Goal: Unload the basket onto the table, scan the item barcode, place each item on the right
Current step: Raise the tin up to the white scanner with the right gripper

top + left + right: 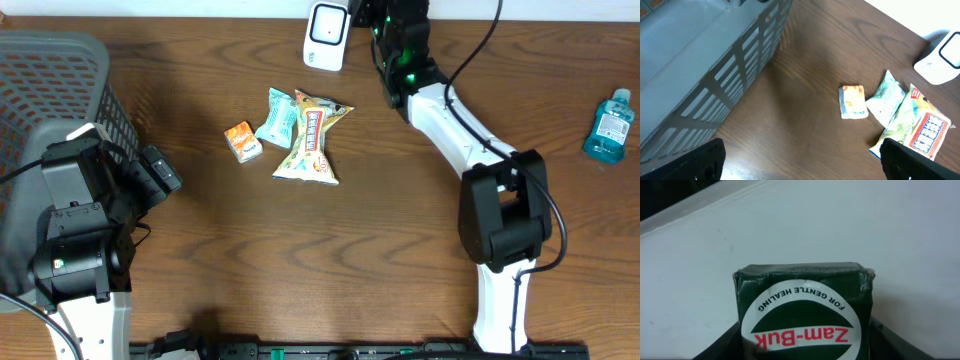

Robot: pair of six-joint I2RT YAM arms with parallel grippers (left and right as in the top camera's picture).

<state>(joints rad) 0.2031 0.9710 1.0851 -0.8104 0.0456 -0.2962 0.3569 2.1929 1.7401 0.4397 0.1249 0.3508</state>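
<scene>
Nearest the lens, the left tool (pixel 801 162) has its fingers spread wide apart with nothing between them. It hangs beside the grey basket (pixel 60 70) at the left, presumably kept out of the way. Right of it, on the open worktop (pixel 300 260), lie a small orange packet (pixel 243 141), a teal packet (pixel 277 118) and a larger snack bag (pixel 312 142), the last two touching. At the far edge stands the white scanner (pixel 325 35). Just right of it, the right tool (pixel 388 20) is clamped on a green Zam-Buk box (pixel 802 315), probably held there to present its barcode, though no barcode shows. Nothing appears to stand between box and scanner. A blue bottle (pixel 608 125) stands well apart, far right.
</scene>
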